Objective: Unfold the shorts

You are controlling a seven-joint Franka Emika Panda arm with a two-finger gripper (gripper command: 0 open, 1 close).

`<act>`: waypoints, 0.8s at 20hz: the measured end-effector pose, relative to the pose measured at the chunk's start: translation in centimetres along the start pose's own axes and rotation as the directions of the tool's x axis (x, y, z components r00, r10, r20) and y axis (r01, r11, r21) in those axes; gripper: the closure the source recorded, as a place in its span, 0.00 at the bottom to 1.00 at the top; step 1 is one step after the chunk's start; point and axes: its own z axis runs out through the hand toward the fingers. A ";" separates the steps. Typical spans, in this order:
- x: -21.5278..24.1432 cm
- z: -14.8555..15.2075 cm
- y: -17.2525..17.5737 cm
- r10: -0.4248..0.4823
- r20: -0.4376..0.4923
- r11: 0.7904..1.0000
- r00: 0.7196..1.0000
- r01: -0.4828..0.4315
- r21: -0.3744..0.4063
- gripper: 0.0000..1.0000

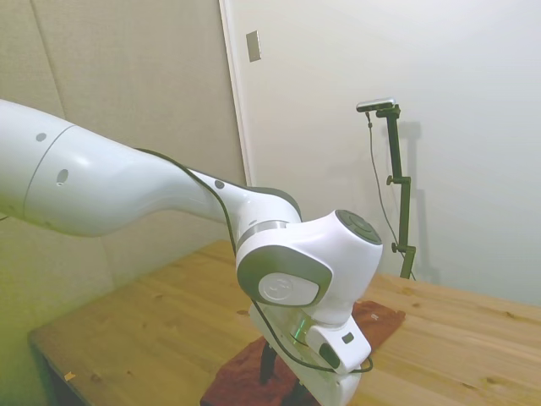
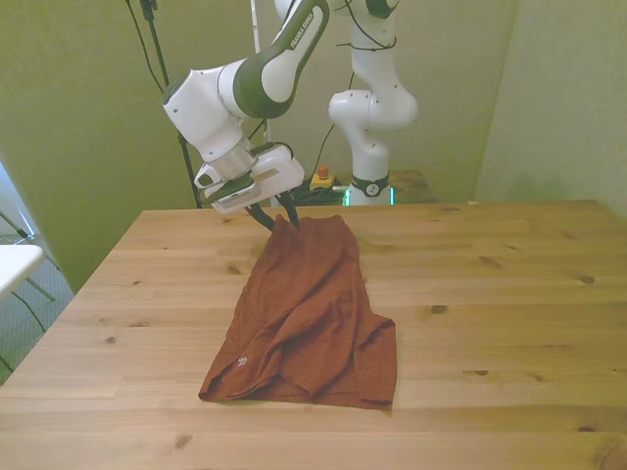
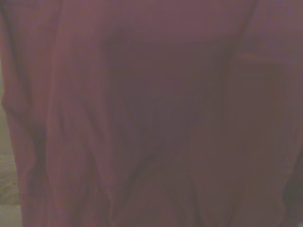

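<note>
**Far corner pinched, cloth raised from the bench**

In the front view, the gripper (image 2: 281, 217) sits left of centre, its jaws apparently closed on the far edge of the shorts (image 2: 309, 313), lifting that corner slightly. The rest drapes toward the near edge, lying wrinkled on the bench (image 2: 509, 294). A thin pinch could slip, or two layers caught together could drag the fold along unopened.

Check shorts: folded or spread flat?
Still folded. The shorts lie bunched in overlapping layers on the table, with the claw at their far corner.
</note>
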 end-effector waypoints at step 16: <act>0.0 -0.8 -0.8 -0.016 -0.017 1.000 1.000 0.016 0.002 1.00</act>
